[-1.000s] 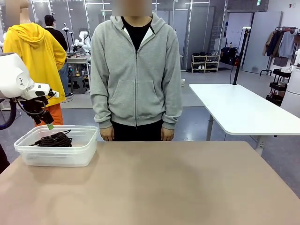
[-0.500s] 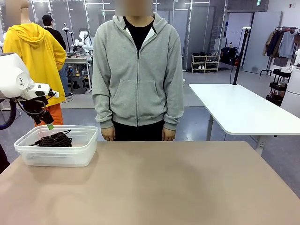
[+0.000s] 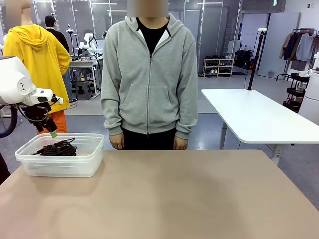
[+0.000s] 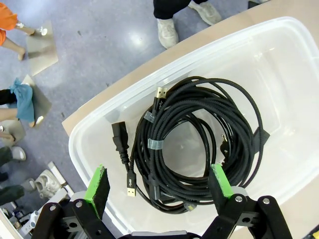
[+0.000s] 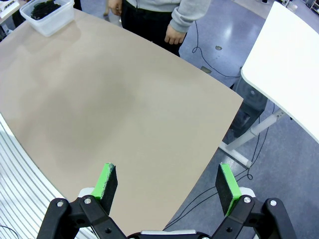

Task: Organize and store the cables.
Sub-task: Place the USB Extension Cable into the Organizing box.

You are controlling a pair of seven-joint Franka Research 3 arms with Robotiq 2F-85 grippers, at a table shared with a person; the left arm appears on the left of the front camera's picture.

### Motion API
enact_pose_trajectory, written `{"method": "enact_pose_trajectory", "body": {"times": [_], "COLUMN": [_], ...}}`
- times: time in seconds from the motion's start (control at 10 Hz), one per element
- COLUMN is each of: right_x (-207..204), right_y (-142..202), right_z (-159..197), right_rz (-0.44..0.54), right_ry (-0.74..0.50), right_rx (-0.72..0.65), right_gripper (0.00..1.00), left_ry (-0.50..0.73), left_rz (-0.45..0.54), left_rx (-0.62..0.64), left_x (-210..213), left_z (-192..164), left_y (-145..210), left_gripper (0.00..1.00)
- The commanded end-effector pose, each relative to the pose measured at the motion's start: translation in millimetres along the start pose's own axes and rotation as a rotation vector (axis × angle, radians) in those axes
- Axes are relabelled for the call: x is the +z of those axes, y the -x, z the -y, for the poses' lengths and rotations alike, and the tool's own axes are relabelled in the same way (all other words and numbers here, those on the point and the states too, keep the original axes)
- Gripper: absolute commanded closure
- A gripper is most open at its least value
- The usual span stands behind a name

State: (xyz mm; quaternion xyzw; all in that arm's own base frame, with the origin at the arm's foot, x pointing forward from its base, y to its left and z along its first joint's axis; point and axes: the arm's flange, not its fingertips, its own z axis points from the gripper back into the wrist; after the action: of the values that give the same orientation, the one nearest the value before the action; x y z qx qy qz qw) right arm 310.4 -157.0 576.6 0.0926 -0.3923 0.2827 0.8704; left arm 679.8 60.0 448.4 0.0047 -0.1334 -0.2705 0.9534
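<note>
Coiled black cables (image 4: 199,144) lie in a clear plastic tub (image 4: 94,124) at the table's far left; in the front view the cables (image 3: 58,148) show as a dark heap inside the tub (image 3: 62,167). A USB plug and a chunky black plug stick out of the coils. My left gripper (image 4: 159,186) hangs open just above the tub, nothing between its green pads; from the front the left gripper (image 3: 49,130) sits over the tub's back left rim. My right gripper (image 5: 164,186) is open and high above the table's right edge.
A person in a grey hoodie (image 3: 148,79) stands at the far side, hands (image 3: 116,142) hanging at the table edge. The tan table (image 3: 169,199) spreads bare to the right of the tub. A white table (image 3: 254,117) stands behind on the right.
The person has shifted slightly to the right. Both arms and the cables have stayed still.
</note>
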Motion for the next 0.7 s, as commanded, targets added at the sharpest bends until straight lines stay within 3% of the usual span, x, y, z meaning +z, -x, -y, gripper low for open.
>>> {"method": "enact_pose_trajectory", "body": {"times": [0.0,0.6], "right_x": [0.4,0.4], "right_y": [0.3,0.3], "right_z": [0.0,0.0], "right_rz": [-0.005,-0.005], "right_ry": [-0.004,-0.004], "right_rx": [0.002,0.002], "right_gripper": [0.0,0.0], "left_ry": [-0.001,-0.001], "left_rz": [-0.003,-0.003], "left_rx": [0.0,0.0], "left_x": [-1.0,-1.0], "left_z": [-0.9,-0.9], "left_y": [1.0,1.0], "left_gripper": [0.0,0.0]}}
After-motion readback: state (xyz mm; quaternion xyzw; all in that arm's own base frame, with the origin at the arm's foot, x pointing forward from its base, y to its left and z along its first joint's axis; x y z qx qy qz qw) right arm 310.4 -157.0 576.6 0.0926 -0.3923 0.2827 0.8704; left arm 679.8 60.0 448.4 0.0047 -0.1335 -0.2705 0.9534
